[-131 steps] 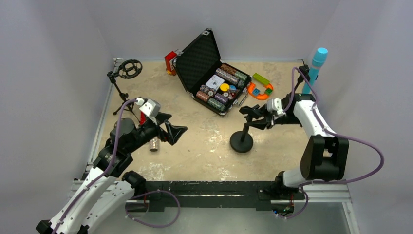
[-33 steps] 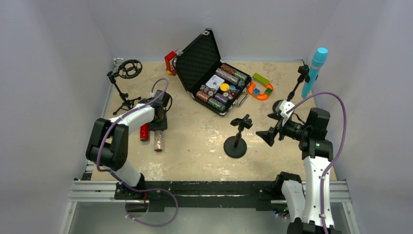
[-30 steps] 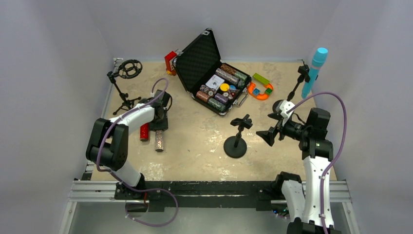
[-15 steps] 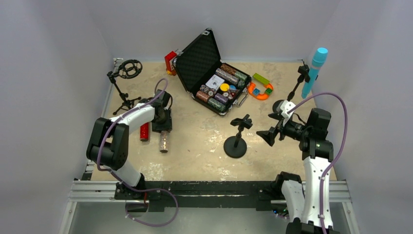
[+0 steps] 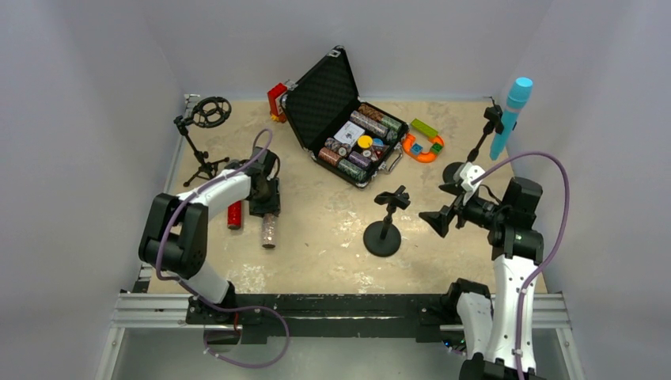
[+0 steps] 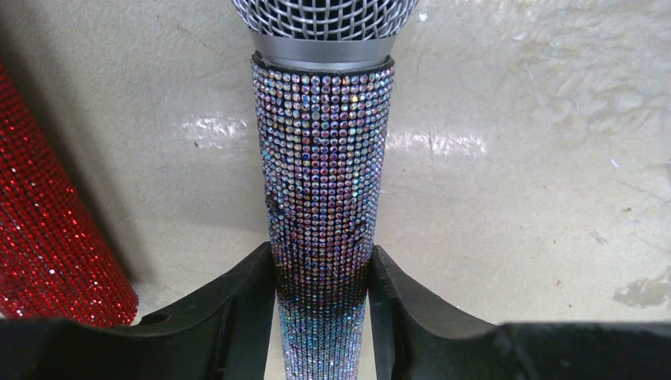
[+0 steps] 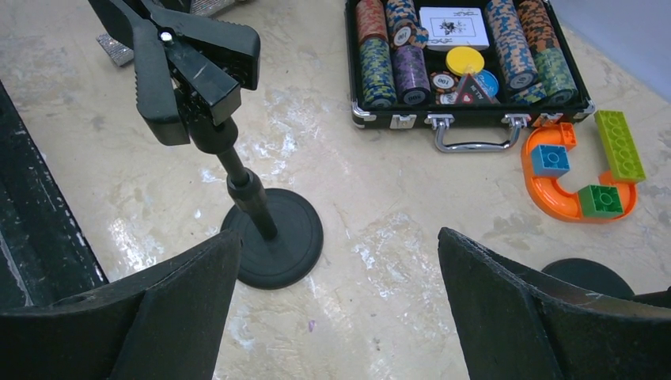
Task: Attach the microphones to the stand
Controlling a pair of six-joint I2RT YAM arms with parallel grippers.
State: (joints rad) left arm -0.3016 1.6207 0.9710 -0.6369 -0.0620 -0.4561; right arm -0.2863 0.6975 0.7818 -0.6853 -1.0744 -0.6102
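Nearest you on the left side of the desk (image 5: pixel 332 261), your left tool (image 6: pixel 322 263) points down and pinches the middle of the glittery silver microphone (image 6: pixel 320 158), one finger pressed against each side of the handle. That microphone lies flat on the desk with its grey mesh head pointing away from the tool. The red microphone (image 6: pixel 47 229) lies just beside it on its left, also flat, apart from the fingers.

On the right, your right tool (image 7: pixel 339 237) hangs above the desk with its fingers spread wide and nothing between them. It faces the round-based stand (image 7: pixel 273 237), which stands upright near the middle of the desk, its black clip (image 7: pixel 186 55) at the top holding nothing.

Farther back, the open black case (image 5: pixel 316 103) of poker chips sits mid-desk, with the orange track and toy bricks (image 5: pixel 423 146) to its right.

At the far left a tripod stand with a ring mount (image 5: pixel 210 111) stands upright. At the far right the light blue microphone (image 5: pixel 510 111) sits raised and nearly upright at the clip of a slim stand (image 5: pixel 484 142)
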